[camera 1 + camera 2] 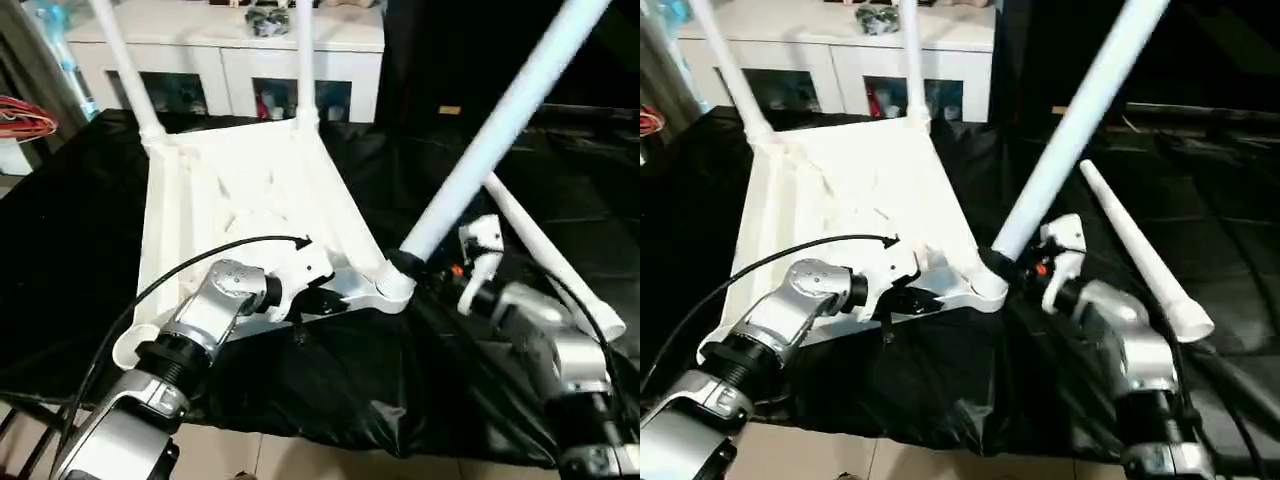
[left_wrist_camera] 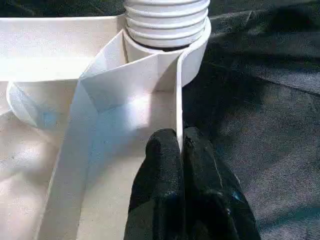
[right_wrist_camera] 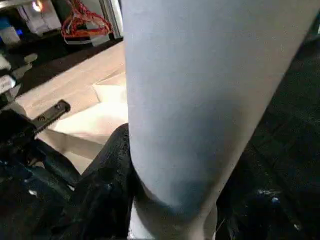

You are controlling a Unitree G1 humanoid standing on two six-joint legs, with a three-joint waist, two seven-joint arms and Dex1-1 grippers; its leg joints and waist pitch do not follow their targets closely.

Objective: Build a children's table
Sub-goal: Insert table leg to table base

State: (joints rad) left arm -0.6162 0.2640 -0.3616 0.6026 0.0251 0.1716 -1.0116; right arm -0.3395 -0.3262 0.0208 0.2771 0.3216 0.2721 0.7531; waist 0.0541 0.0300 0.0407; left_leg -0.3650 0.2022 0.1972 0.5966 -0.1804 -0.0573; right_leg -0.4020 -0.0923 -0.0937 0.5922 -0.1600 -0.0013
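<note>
Nearest the camera, left gripper pinches the upturned tabletop rim; right gripper clasps the third leg at its corner socket. Fourth leg lies loose on black cloth. Two legs stand farther back. Risk: tilted leg cross-threads or slips if twisted off-axis.

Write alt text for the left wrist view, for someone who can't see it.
The left gripper is shut on the thin side wall of the upturned white tabletop, just below a corner socket holding a ribbed leg end. Black cloth lies beside it.
</note>
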